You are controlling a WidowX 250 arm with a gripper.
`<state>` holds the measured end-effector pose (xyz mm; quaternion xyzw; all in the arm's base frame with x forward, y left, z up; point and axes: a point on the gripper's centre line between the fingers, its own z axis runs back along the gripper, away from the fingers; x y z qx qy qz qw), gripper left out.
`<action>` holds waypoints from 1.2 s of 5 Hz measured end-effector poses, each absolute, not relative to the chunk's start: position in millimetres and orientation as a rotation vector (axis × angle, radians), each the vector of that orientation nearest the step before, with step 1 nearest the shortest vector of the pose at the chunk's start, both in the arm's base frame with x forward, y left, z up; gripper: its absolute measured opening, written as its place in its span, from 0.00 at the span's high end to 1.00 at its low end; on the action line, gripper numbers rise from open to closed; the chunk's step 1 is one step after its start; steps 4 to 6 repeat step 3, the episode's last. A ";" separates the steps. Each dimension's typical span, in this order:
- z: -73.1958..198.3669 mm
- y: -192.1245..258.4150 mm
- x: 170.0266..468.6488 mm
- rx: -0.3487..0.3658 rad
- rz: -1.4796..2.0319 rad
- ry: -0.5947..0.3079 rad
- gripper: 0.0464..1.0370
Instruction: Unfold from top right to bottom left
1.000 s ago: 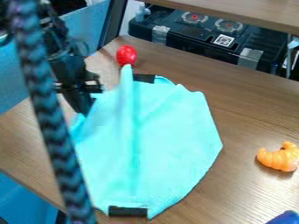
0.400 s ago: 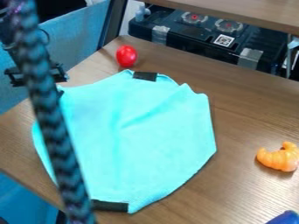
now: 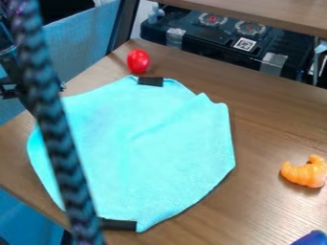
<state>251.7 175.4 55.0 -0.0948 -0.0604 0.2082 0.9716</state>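
Note:
The turquoise cloth (image 3: 153,143) lies spread nearly flat on the wooden table, with faint creases near its middle. One black patch (image 3: 150,81) shows at its top edge and another (image 3: 120,225) at its bottom edge. At the cloth's upper left, by the table's left edge, the black gripper (image 3: 32,103) is partly hidden behind a dark braided cable. Whether it touches the cloth's left corner cannot be made out.
The braided cable (image 3: 60,158) runs down the left side in front of the cloth. A red egg-shaped object (image 3: 138,61) sits just above the cloth. An orange croissant-shaped toy (image 3: 305,171) lies at right, and a blue object (image 3: 311,238) at the lower right corner.
The gripper has moved left. The cloth's left part has gone from a raised fold to spread out leftward, and its black patches have shifted left.

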 end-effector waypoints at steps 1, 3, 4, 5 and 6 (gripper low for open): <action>51.0 178.6 248.7 -0.174 0.441 -0.126 1.00; 50.4 182.8 231.5 -0.210 0.623 -0.110 0.98; 50.4 182.8 231.5 -0.210 0.623 -0.110 0.98; 50.4 182.8 231.5 -0.210 0.623 -0.110 0.98; 50.4 182.8 231.5 -0.210 0.623 -0.110 0.98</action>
